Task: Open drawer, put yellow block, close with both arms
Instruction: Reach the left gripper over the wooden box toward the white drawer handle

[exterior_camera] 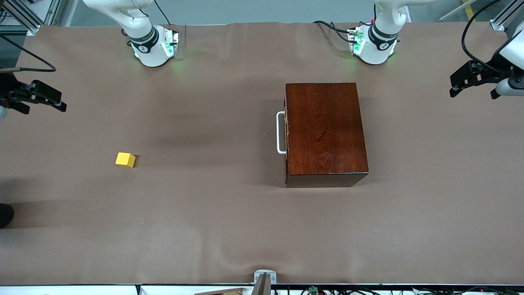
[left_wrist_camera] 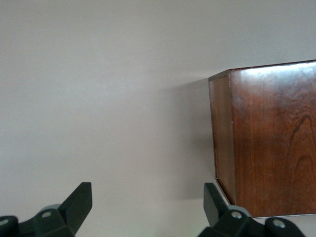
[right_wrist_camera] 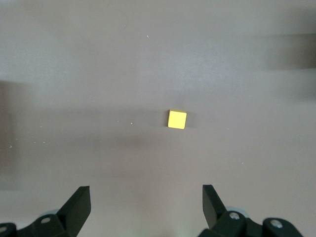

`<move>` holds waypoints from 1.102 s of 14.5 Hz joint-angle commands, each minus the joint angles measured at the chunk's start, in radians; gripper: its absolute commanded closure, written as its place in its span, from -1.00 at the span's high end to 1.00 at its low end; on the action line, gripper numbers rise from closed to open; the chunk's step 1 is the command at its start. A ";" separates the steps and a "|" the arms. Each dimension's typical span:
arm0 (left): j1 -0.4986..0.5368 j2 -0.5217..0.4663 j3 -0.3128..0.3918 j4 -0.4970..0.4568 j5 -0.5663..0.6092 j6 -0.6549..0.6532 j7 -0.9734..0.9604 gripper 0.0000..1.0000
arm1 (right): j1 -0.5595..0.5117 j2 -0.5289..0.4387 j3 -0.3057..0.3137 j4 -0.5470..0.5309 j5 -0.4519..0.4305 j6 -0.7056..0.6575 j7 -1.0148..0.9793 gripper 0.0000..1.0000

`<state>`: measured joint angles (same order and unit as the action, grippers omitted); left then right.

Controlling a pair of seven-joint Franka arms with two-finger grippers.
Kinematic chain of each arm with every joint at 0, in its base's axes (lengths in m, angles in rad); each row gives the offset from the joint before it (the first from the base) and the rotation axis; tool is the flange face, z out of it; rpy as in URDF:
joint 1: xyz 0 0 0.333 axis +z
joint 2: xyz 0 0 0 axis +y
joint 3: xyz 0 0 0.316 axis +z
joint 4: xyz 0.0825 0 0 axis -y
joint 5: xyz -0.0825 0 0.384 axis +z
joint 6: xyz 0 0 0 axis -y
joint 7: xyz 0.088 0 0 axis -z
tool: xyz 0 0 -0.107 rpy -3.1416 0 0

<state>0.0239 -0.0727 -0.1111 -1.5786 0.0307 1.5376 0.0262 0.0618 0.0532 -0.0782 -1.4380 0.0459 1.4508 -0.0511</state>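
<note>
Wooden box [exterior_camera: 325,133] sat on the counter [exterior_camera: 213,229] toward the left arm's end, drawer [exterior_camera: 286,135] shut in it, handle [exterior_camera: 280,133] facing the right arm's end. Yellow block [exterior_camera: 125,159] lay well apart, toward the right arm's end, slightly nearer the front edge.

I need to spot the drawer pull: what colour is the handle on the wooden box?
White; the handle shows best in the front view.

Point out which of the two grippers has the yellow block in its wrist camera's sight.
The right gripper, jaws open, up at the right arm's end of the table: the yellow block lies below it. The left gripper, also open, sees only the wooden box.
</note>
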 commanded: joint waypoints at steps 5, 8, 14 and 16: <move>-0.021 0.091 -0.162 0.064 -0.014 -0.002 -0.130 1.00 | 0.000 -0.016 -0.002 -0.015 0.012 0.002 -0.007 1.00; -0.024 0.165 -0.264 0.072 -0.018 0.010 -0.198 1.00 | -0.008 -0.016 -0.006 -0.015 0.012 0.005 -0.009 1.00; -0.232 0.393 -0.303 0.259 0.044 0.082 -0.480 1.00 | -0.007 -0.016 -0.006 -0.013 0.012 0.010 -0.007 1.00; -0.330 0.470 -0.289 0.308 0.089 0.125 -0.584 1.00 | -0.008 -0.016 -0.006 -0.013 0.012 0.008 -0.007 1.00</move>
<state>-0.2272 0.2987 -0.4115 -1.3762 0.0691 1.6536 -0.4750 0.0615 0.0532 -0.0859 -1.4381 0.0465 1.4542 -0.0511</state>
